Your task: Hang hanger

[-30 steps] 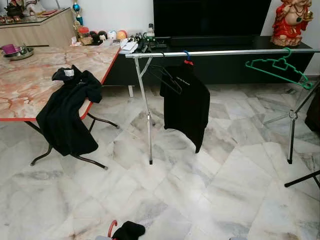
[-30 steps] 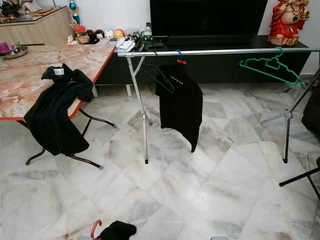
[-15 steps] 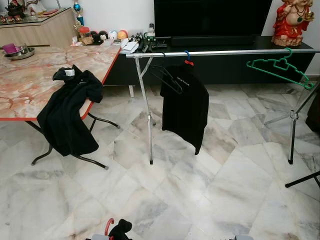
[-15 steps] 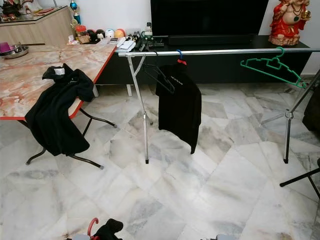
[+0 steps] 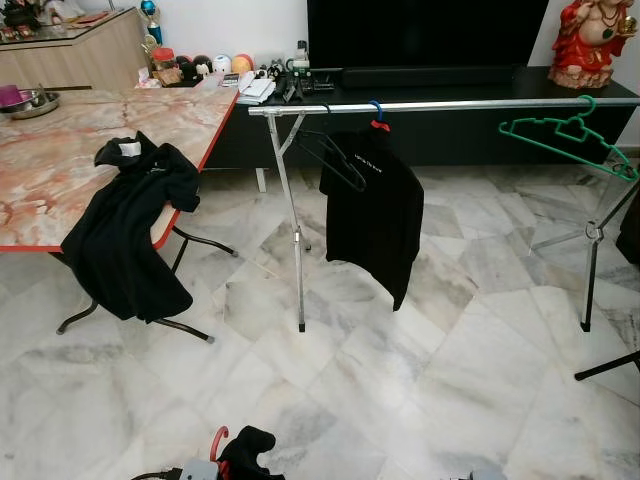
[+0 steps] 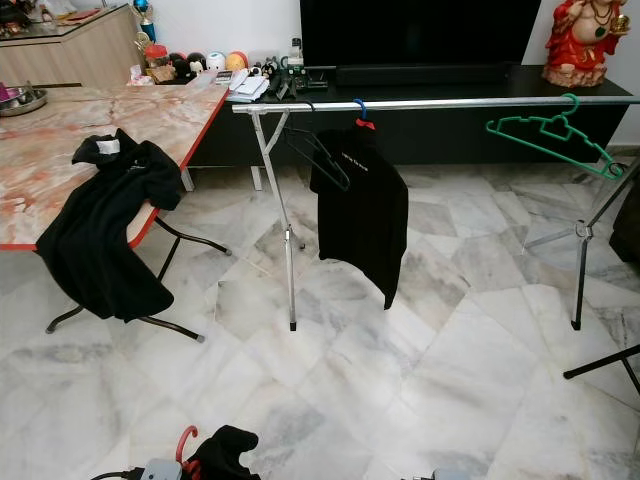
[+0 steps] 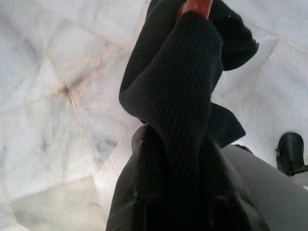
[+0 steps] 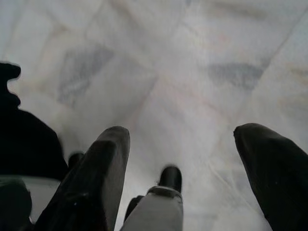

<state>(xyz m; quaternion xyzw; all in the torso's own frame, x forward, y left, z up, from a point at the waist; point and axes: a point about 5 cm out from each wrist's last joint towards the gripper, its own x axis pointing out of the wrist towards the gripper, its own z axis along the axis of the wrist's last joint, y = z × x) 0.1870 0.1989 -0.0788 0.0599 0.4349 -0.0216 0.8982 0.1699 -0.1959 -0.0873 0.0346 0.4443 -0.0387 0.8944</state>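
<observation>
Low at the robot's left side, the left gripper (image 5: 215, 468) is closed on a red hanger (image 5: 219, 442) draped in a black garment (image 7: 183, 91), carried near the body, apparently so the cloth clears the marble floor (image 5: 400, 400) on the way to the silver rail (image 5: 440, 104). That rail stands well ahead, already bearing a black shirt (image 5: 375, 215) and a green hanger (image 5: 565, 135). The right gripper (image 8: 192, 163) hangs idle with fingers spread, empty. Another black shirt (image 5: 125, 230) droops off the marble table (image 5: 60, 150).
</observation>
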